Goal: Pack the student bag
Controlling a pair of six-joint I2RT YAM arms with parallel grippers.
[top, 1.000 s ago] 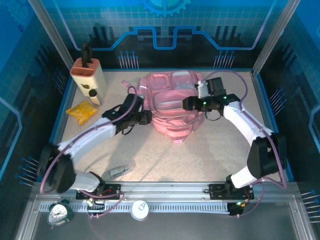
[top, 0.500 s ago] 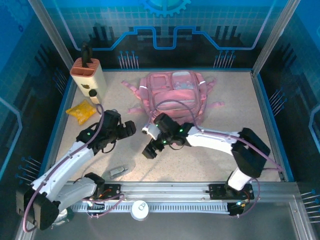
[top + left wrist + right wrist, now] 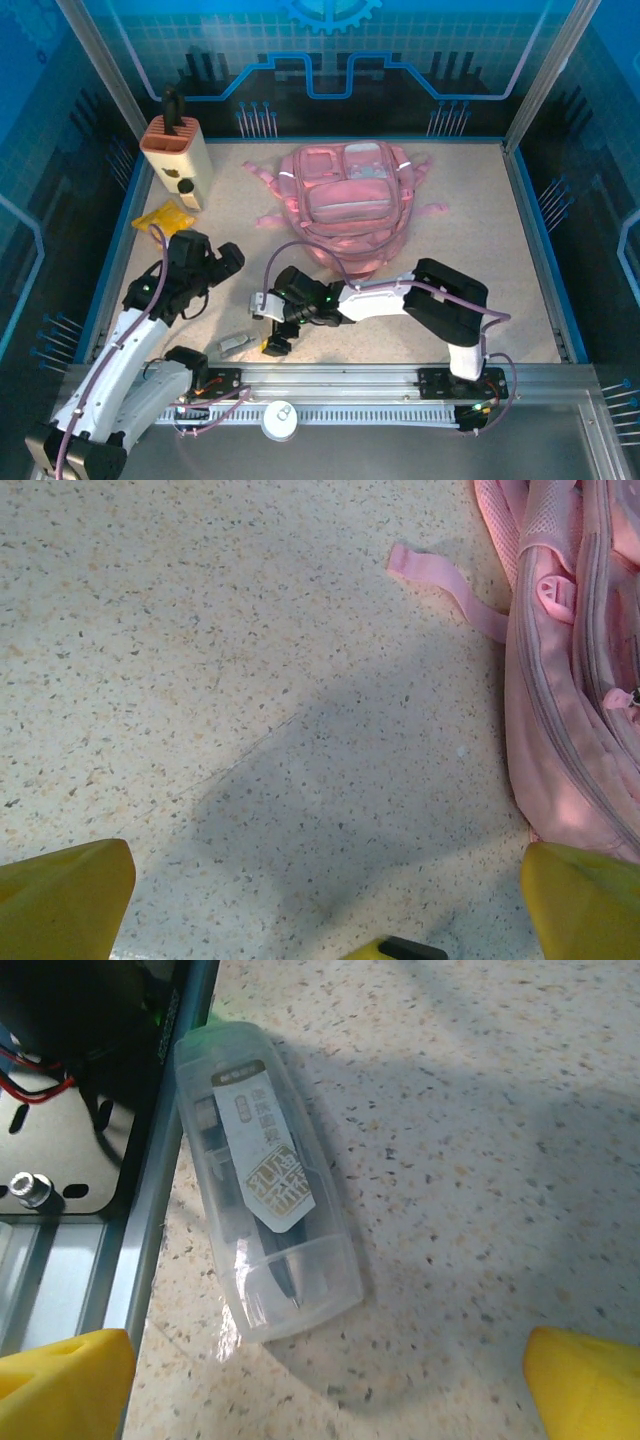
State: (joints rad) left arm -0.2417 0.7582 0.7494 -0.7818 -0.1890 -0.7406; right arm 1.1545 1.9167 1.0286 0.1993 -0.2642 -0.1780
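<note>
At tabletop [image 3: 480,250] rear centre: student bag [image 3: 345,205] | left fingers [image 3: 60,900] wide, empty, near bag | right fingers [image 3: 60,1385] wide, empty, near clear pen case [image 3: 265,1195] by front rail [image 3: 150,1210] | yellow packet [image 3: 165,217] far left

student bag [image 3: 560,710] cut off at right edge, clear case [image 3: 262,1210] label print too small to read

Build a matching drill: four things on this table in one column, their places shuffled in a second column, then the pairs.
Things
1. soft pink fabric backpack
2. small yellow packet
3. clear plastic case with a paper label
4. cream and orange upright holder

Places
A. near edge, beside the metal rail
B. far left corner
C. far middle of the speckled table
D. left side, just nearer than the holder

Pairs: 1-C, 2-D, 3-A, 4-B
</note>
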